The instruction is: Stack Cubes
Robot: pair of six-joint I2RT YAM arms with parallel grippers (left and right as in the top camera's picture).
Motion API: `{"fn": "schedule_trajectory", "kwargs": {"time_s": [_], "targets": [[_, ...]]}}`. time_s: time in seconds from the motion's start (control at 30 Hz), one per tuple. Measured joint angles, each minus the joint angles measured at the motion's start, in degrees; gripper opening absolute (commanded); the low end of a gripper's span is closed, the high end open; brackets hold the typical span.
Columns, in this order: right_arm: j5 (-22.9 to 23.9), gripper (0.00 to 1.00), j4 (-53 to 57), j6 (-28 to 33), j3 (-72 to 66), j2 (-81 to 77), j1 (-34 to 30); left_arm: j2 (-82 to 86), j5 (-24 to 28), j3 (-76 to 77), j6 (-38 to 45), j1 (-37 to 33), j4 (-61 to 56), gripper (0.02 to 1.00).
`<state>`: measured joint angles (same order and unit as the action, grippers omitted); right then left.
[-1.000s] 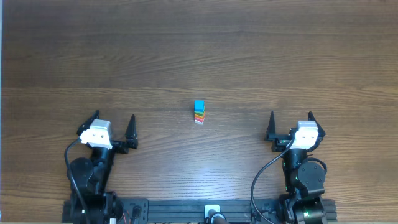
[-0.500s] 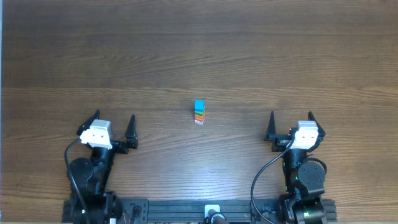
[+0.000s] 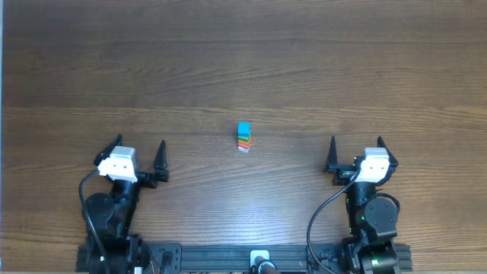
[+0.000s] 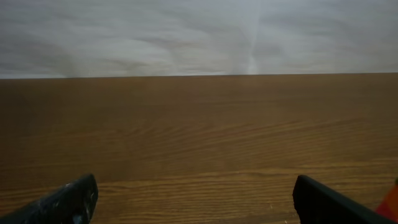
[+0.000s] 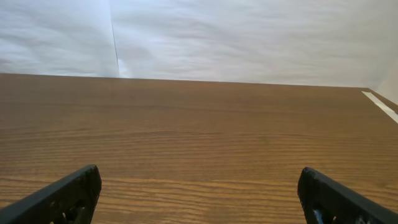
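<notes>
A small stack of cubes (image 3: 243, 137) stands at the middle of the wooden table, with a blue cube on top and orange, green and pale layers below it. My left gripper (image 3: 138, 152) rests open near the table's front left, well left of the stack. My right gripper (image 3: 356, 149) rests open near the front right, well right of the stack. Nothing sits between either pair of fingers. In the left wrist view an orange-red sliver (image 4: 390, 200) shows past one black fingertip (image 4: 329, 202).
The brown wooden table (image 3: 243, 68) stretches bare behind and around the stack. A pale wall (image 5: 249, 37) rises beyond the table's far edge. Both arm bases stand along the front edge.
</notes>
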<state>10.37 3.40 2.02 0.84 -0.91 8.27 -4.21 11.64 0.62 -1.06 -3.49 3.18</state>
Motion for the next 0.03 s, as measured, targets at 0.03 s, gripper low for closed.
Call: {"fn": "schedule_trajectory", "kwargs": {"time_s": [0.03], "targets": [[0.00, 0.991, 0.00, -0.02, 0.00, 0.00, 0.00, 0.00, 0.00, 0.00, 0.00, 0.00, 0.00, 0.998]]}}
